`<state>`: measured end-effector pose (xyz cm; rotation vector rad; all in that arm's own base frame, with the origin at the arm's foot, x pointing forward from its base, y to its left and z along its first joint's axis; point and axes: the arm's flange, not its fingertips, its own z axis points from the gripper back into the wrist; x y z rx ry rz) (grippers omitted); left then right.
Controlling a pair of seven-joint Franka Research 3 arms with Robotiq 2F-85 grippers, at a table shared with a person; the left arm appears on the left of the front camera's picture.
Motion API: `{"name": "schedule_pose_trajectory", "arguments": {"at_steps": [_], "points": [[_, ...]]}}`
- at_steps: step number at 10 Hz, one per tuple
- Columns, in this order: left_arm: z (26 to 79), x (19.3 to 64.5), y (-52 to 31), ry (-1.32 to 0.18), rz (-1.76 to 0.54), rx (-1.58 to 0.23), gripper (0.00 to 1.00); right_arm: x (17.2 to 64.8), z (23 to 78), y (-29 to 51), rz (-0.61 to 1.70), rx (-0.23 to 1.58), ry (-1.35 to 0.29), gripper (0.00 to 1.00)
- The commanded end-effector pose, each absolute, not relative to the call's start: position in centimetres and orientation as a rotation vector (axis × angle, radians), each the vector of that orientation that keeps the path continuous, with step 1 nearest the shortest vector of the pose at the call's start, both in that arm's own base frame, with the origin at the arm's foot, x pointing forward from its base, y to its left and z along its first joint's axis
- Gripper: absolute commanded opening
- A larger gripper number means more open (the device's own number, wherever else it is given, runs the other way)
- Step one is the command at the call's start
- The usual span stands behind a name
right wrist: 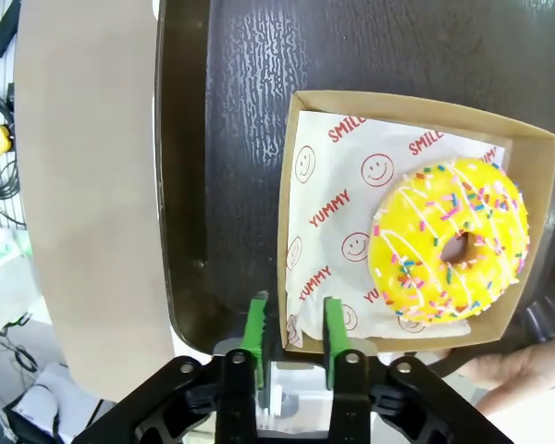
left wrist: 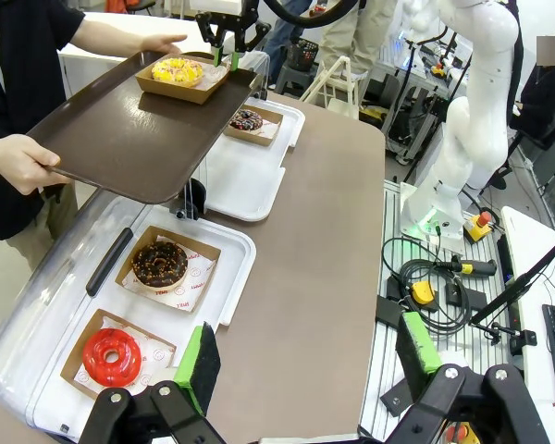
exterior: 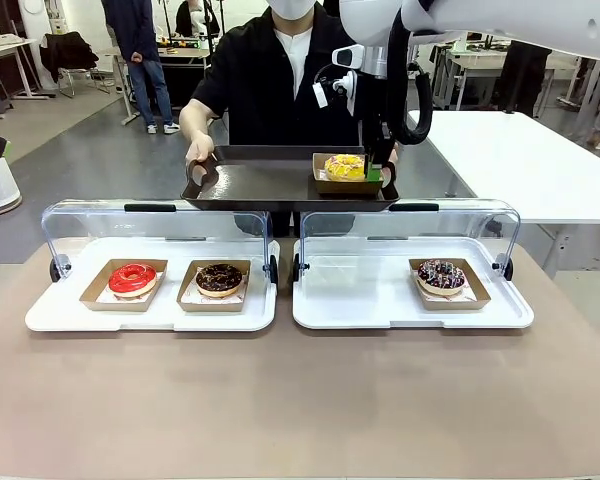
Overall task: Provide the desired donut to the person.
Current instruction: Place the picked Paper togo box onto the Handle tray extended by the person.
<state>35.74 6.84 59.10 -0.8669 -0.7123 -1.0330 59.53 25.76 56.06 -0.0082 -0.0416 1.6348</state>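
Surface: brown top, bearing two white trays side by side, each with its clear lid raised at the far edge.
- Left white tray: red donut and chocolate donut, each in an open box.
- Right white tray: one dark sprinkled donut, boxed, at its right end.

Beyond the far edge, the person holds a dark tray level with both hands, above the lids.
- On it, right of middle: the yellow donut, on printed paper in a cardboard box.

My right hand: reaches across to the dark tray, fingers close together and straddling the box's near corner. I cannot tell whether they pinch it.

My left hand: spread wide, grasping nothing, above the surface's near left side.

Room:
- grey floor
- a white table at right
- a bystander far left
- cables beside the surface
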Motion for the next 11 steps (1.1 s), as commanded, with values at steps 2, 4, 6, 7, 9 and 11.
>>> {"name": "schedule_pose_trajectory", "arguments": {"at_steps": [2, 4, 6, 7, 9, 11], "points": [[59.2, 35.8, 6.9, -0.738, -1.044, -0.876, 1.00, 59.6, 56.6, 25.6, 1.640, 0.034, -0.044, 0.84], [59.2, 35.8, 6.9, -0.738, -1.044, -0.876, 1.00, 59.4, 56.6, 25.4, 1.632, 0.046, -0.051, 1.00], [59.2, 35.8, 6.9, -0.738, -1.044, -0.876, 1.00, 59.2, 56.7, 25.3, 1.627, 0.054, -0.055, 1.00], [59.2, 35.8, 6.9, -0.738, -1.044, -0.876, 1.00, 59.0, 56.7, 25.2, 1.627, 0.056, -0.057, 1.00], [59.2, 35.8, 6.9, -0.738, -1.044, -0.876, 1.00, 57.5, 57.1, 25.3, 1.636, 0.072, -0.045, 1.00], [59.2, 35.8, 6.9, -0.738, -1.044, -0.876, 1.00, 53.7, 58.3, 24.4, 1.634, 0.051, -0.075, 1.00]]}}
